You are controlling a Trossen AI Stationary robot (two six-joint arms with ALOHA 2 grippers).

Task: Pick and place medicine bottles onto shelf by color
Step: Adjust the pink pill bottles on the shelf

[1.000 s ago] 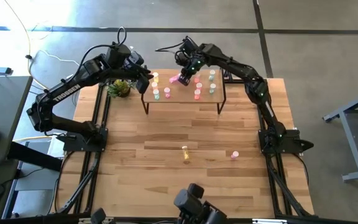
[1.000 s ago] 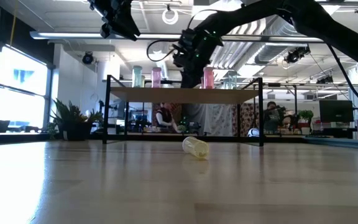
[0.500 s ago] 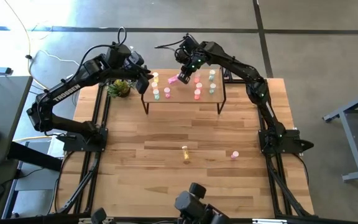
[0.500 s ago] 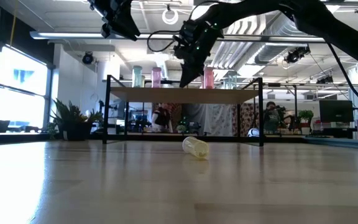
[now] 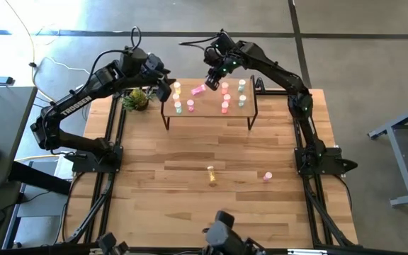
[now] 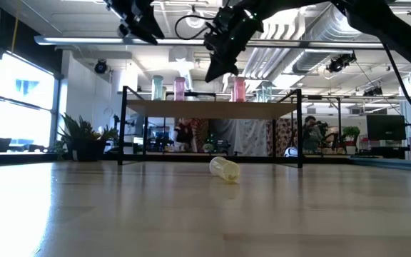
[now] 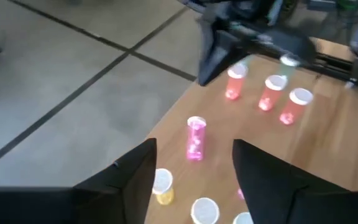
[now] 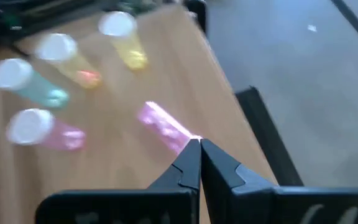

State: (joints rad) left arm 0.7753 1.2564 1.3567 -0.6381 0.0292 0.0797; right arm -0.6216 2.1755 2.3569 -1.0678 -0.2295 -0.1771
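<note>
The shelf (image 5: 209, 111) stands at the table's far side and carries several upright medicine bottles: yellow (image 5: 177, 86), green (image 5: 241, 92), red (image 5: 224, 108) and pink (image 5: 190, 105). One pink bottle (image 5: 197, 90) (image 8: 162, 126) lies on its side on the shelf top. My right gripper (image 5: 213, 79) (image 8: 199, 152) is shut and hangs clear above that bottle, holding nothing. My left gripper (image 5: 165, 88) (image 7: 191, 171) hovers open over the shelf's left end, with nothing between its fingers. A yellow bottle (image 5: 211, 172) lies on the table and a pink one (image 5: 267, 176) stands there.
A small pineapple-like plant (image 5: 137, 100) sits left of the shelf, under my left arm. The shelf's thin black legs (image 6: 123, 128) rise from the tabletop. In the low view people move about in the room behind the table.
My right gripper has risen from the shelf top and drawn toward the table's far edge, staying shut. The pink bottle beside it stays lying on the shelf.
</note>
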